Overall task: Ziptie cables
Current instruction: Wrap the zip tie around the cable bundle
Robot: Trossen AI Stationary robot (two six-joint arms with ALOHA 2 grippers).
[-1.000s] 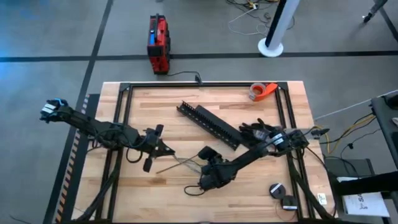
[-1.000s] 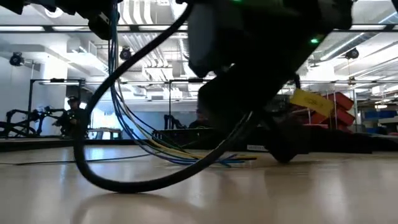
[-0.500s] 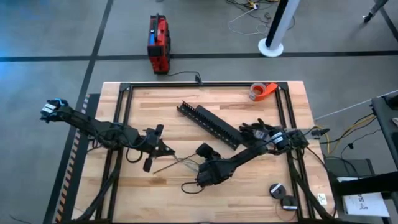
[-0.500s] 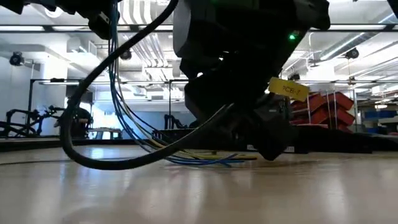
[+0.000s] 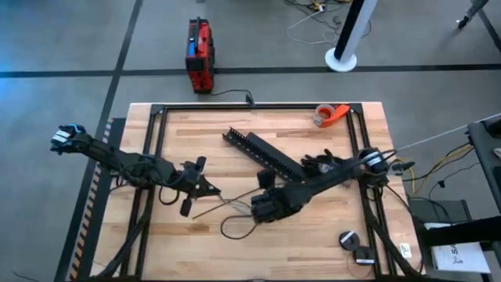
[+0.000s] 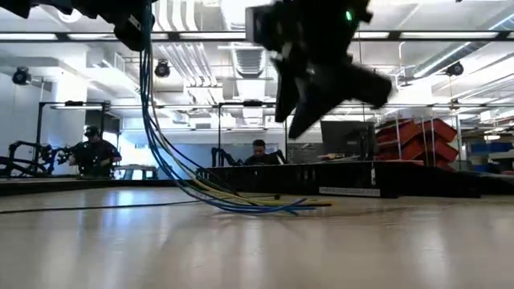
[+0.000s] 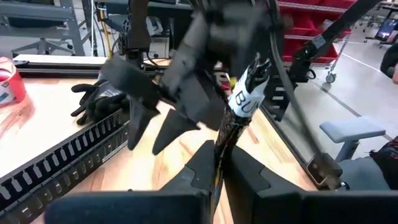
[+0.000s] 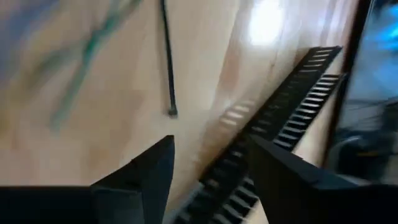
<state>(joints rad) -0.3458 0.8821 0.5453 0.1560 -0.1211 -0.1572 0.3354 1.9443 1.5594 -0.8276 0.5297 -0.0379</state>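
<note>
The cables point(image 6: 173, 160), thin blue, green and yellow wires, hang from my left gripper point(image 6: 135, 30), which is shut on them left of the table's middle point(image 5: 205, 188). Their free ends point(image 6: 273, 207) lie on the wood. In the left wrist view a white label point(image 7: 244, 99) sits on the bunch just beyond my fingers. My right gripper point(image 6: 289, 120) hovers open above the table near the middle point(image 5: 260, 204), close in front of the left one, holding nothing. A black zip tie point(image 8: 166, 62) lies flat on the table below it. My left gripper pinches the bunch of cables point(image 7: 222, 146) between its two fingers, just short of the labelled stretch. From the hold the wires hang slack, curve down to the table, and their free ends rest on the wood.
Two black slotted rails point(image 5: 262, 157) lie slantwise at the far middle, with a black glove point(image 5: 321, 166) right of them. A tape roll point(image 5: 329, 115) sits far right. A black cord loop point(image 5: 235, 227) hangs from my right gripper. A red box point(image 5: 199, 55) stands on the floor beyond.
My right gripper has risen from just above the table near the front and gone toward the far edge, carrying its thick black cord up out of the low view. The left gripper and the cables have kept still.
</note>
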